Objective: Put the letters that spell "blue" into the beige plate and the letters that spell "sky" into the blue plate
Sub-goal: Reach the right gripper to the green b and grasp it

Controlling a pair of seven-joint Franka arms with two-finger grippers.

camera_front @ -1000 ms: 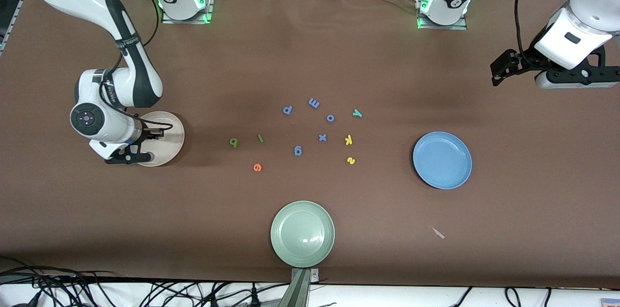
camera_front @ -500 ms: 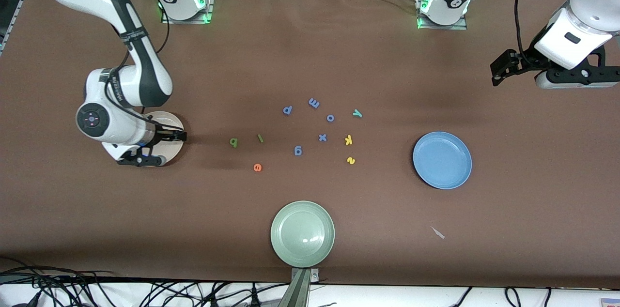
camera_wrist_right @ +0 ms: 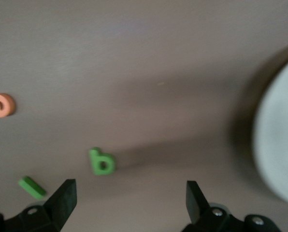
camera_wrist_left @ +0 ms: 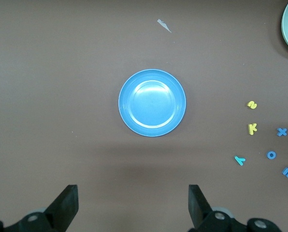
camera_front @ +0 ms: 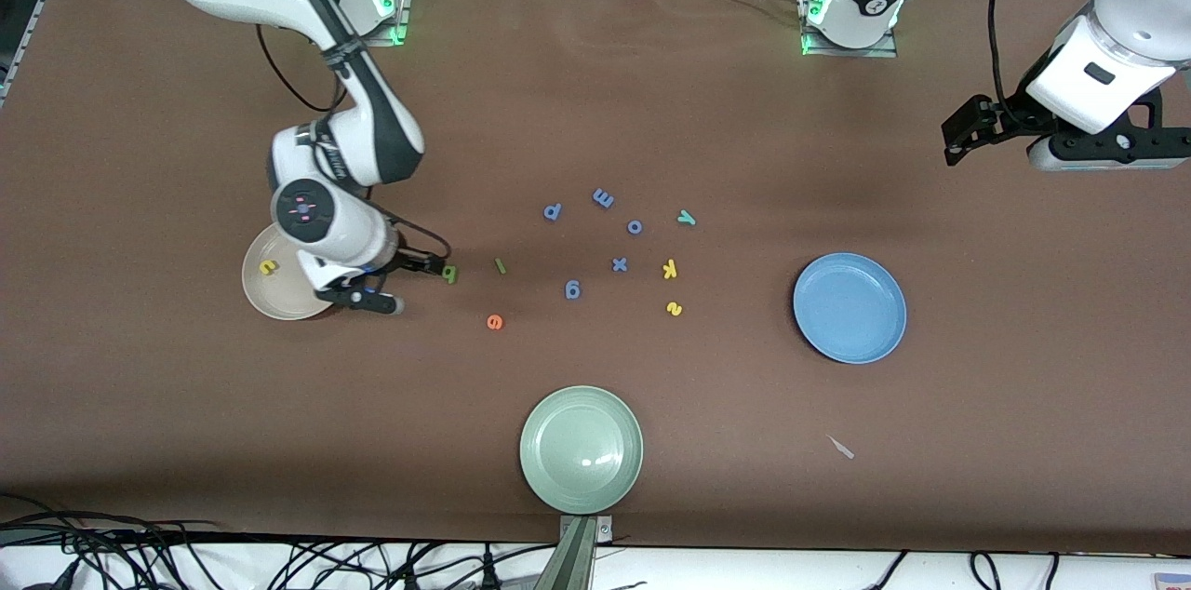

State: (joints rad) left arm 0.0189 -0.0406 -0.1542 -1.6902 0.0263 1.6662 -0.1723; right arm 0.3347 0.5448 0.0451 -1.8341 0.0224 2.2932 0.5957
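Matte brown table (camera_front: pixel 595 87), round beige plate (camera_front: pixel 279 297) holding yellow foam u (camera_front: pixel 268 267)

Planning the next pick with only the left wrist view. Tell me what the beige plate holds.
Observer: One yellow u lies in the beige plate.
Operator: Report the right pincer.
Observer: The right pincer is open, over the table between the beige plate and the olive-green b.
Operator: Locate the other "blue" letters.
Observer: The olive-green b, dark green l and orange e lie on the table, outside any plate.
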